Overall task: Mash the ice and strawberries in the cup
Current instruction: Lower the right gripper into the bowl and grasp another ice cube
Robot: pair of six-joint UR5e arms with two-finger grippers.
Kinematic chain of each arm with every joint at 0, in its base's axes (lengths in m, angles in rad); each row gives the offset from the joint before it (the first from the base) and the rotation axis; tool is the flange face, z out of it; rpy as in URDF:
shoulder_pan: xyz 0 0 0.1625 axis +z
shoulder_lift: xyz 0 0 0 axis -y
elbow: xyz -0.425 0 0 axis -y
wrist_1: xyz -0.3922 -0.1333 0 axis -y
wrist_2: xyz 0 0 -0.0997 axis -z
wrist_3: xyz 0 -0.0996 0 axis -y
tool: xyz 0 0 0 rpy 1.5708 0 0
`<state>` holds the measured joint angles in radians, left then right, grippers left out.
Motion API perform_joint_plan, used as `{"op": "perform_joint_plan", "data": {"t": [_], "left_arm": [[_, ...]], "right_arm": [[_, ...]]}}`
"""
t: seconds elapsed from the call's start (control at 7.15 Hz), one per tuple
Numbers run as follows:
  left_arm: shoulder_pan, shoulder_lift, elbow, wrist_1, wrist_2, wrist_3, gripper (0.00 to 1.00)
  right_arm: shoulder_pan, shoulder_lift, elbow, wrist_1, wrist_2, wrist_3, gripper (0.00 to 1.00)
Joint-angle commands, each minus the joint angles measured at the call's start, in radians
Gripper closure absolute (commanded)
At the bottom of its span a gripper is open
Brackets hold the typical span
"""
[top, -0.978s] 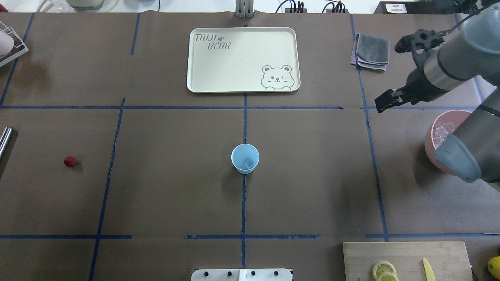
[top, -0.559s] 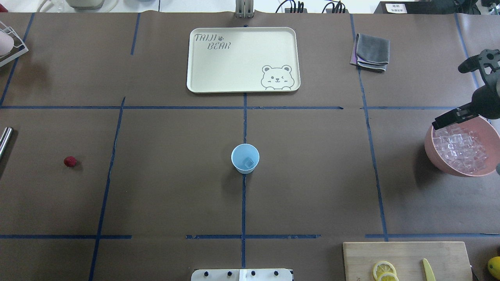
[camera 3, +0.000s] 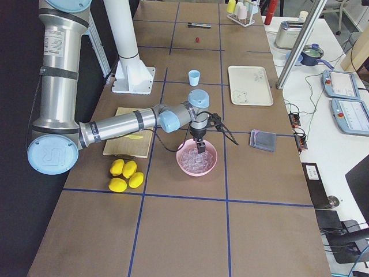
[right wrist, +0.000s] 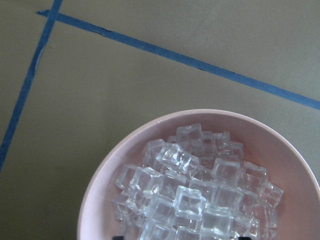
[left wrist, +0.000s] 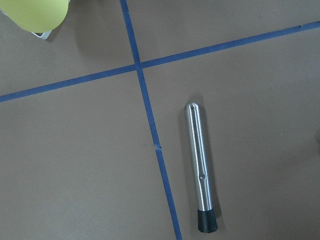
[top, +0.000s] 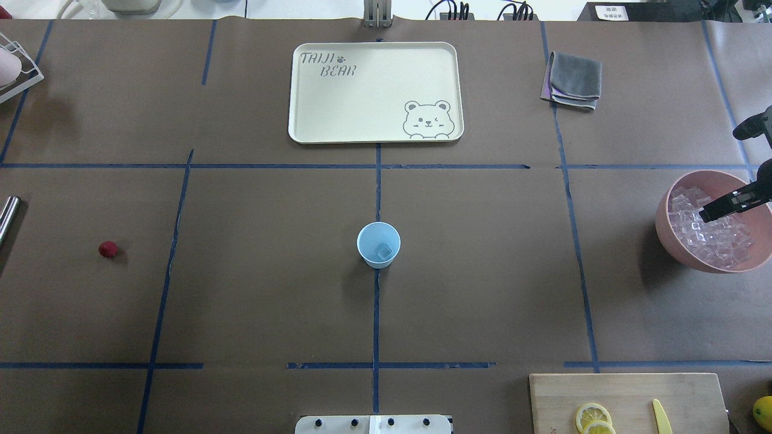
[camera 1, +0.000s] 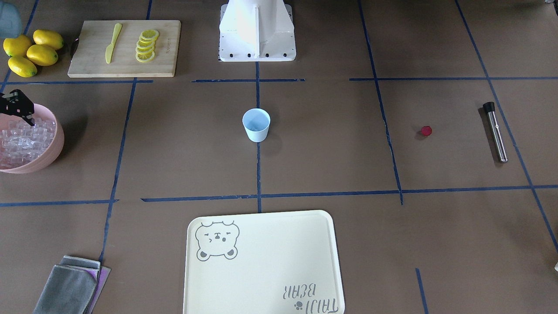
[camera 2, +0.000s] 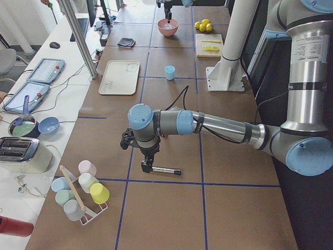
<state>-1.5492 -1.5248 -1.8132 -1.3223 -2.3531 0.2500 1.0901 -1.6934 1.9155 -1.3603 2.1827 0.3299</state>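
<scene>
right gripper [top: 707,213] swung back over bowl [top: 661,229], jaws wide; lower straight, centre one top ice [top: 718,244] cube before you close

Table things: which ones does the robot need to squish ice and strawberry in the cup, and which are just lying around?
For the job: cup, one cube already inside; ice in the pink bowl; strawberry; steel stick, probably the masher.

Just lying about: tray; grey cloth; lemons; cutting board with lemon slices and yellow knife.
</scene>
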Motion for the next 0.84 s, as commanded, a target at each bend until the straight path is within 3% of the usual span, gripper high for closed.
{"op": "perform_joint_plan", "data": {"t": [0.0, 0.14, 0.7], "left_arm": [[0.0, 0.0, 0.0, 0.0, 0.0, 0.0, 0.0], [0.001, 0.0, -0.002, 0.0, 0.0, 0.0, 0.0], [0.001, 0.0, -0.002, 0.0, 0.0, 0.0, 0.0]], "right_arm": [[-0.001, 0.012, -0.036, 0.0, -0.001, 0.009, 0.23], [-0.002, 0.032, -0.056, 0.0, -0.001, 0.009, 0.29], [-0.004, 0.081, -0.115, 0.001, -0.001, 0.008, 0.37]]}}
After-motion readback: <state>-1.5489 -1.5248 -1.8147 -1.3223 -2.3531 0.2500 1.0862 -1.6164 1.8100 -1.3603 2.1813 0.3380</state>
